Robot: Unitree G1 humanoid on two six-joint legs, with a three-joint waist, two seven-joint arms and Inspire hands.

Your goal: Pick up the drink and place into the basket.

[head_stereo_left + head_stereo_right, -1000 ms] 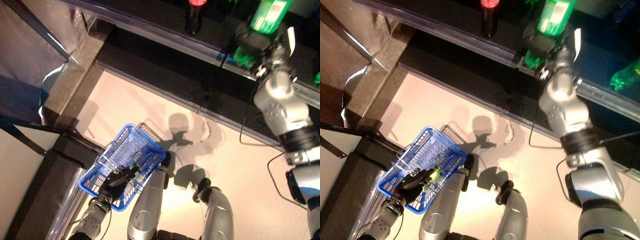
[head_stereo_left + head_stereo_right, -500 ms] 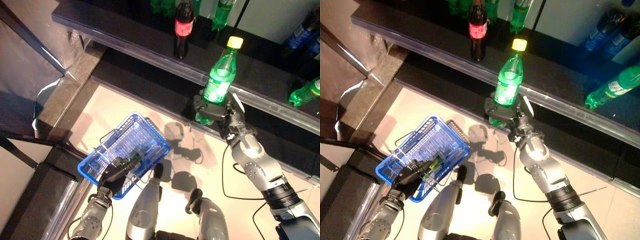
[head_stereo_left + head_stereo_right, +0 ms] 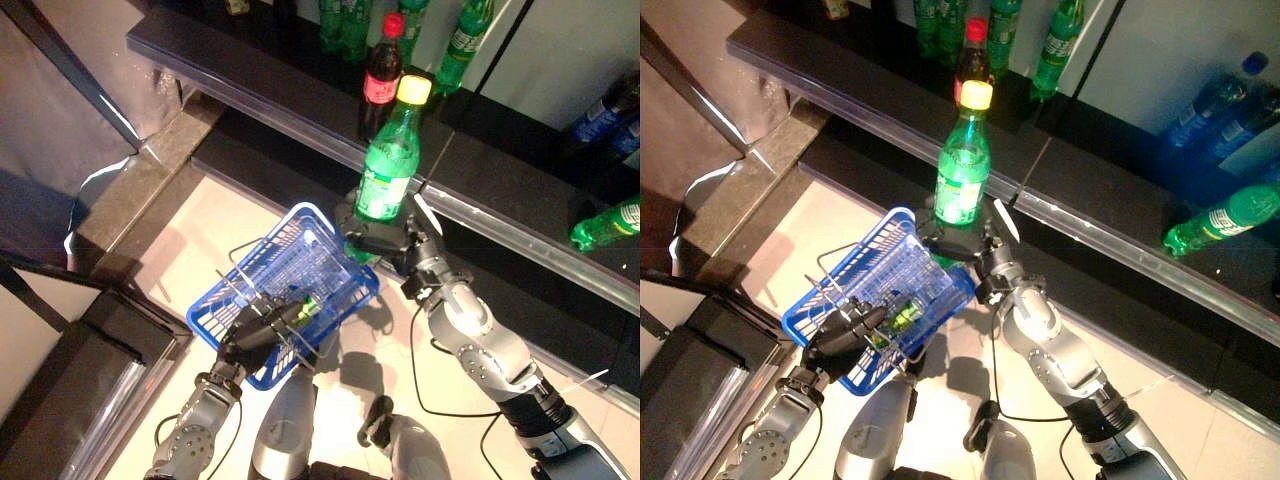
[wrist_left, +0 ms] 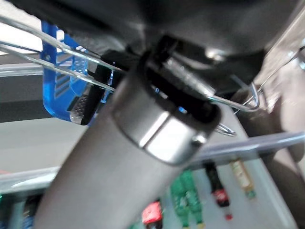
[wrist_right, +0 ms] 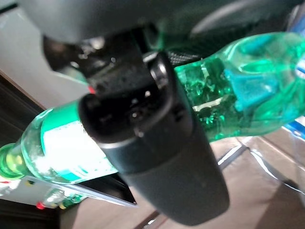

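My right hand point(image 3: 392, 240) is shut on a green drink bottle point(image 3: 388, 170) with a yellow cap, held upright at the far right rim of the blue wire-handled basket point(image 3: 265, 275). In the right wrist view the thumb point(image 5: 157, 138) wraps across the green bottle point(image 5: 228, 100). My left hand point(image 3: 258, 332) is shut on the basket's wire handle at its near side and holds the basket above the floor; the left wrist view shows the wire handles point(image 4: 47, 71) running under that hand. A green-and-yellow item lies inside the basket.
A dark shelf point(image 3: 300, 90) runs across the back with a red-capped dark bottle point(image 3: 380, 85), green bottles point(image 3: 465, 35) and blue bottles point(image 3: 1210, 105). One green bottle point(image 3: 1225, 215) lies on its side at the right. A dark counter corner point(image 3: 60, 330) stands at the left.
The camera view has shifted. My right hand has carried the green bottle left to the basket's rim, and my left hand has raised the basket toward it.
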